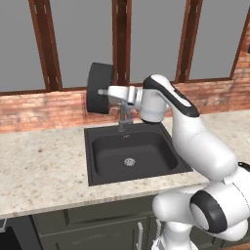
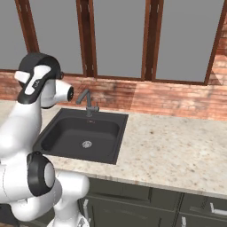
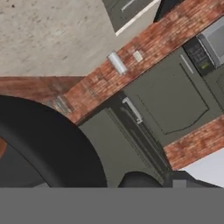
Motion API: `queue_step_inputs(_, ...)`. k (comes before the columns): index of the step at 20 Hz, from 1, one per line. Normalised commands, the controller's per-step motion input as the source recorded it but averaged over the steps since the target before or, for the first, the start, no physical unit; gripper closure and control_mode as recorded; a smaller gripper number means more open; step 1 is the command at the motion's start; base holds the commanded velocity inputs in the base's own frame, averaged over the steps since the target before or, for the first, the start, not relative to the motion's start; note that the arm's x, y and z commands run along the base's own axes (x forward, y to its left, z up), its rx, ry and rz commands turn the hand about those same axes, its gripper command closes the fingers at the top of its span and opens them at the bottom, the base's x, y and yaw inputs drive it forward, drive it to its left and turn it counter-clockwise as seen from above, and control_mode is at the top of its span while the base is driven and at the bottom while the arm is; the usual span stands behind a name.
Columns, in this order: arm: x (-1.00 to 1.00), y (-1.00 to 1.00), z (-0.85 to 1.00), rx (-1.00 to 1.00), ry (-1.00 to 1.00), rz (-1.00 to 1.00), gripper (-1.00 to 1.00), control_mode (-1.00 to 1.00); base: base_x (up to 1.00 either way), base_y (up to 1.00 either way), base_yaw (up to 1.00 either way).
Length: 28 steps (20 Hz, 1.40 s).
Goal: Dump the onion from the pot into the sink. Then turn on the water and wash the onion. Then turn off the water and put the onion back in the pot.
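Left base view shows my pincer gripping the tipped pot above the sink, so the onion might bounce out.

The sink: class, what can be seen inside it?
Inside the sink only its round silver drain shows on the black floor. No onion lies there. The faucet hides a little of the back rim.

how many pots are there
1: the pot is tipped on its side, raised above the sink's left side, at the claw end of the arm.
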Motion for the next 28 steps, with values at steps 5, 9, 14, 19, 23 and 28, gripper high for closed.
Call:
queue_step_inputs(5,0.40,-0.12,0.28,0.11,0.22,-0.08,1.00,-1.00,0.00,0.00,0.00)
queue_step_inputs(9,0.59,-0.07,0.24,0.10,0.18,-0.04,1.00,-1.00,0.00,0.00,0.00)
queue_step_inputs(14,0.55,-0.05,0.34,0.10,0.16,0.00,1.00,-1.00,0.00,0.00,0.00)
queue_step_inputs(19,0.31,-0.05,0.46,0.08,0.12,0.00,1.00,-1.00,0.00,0.00,0.00)
queue_step_inputs(23,0.19,-0.15,0.42,0.07,0.12,0.00,1.00,-1.00,0.00,0.00,0.00)
queue_step_inputs(28,0.18,-0.22,0.23,0.06,0.14,0.00,1.00,-1.00,0.00,0.00,0.00)
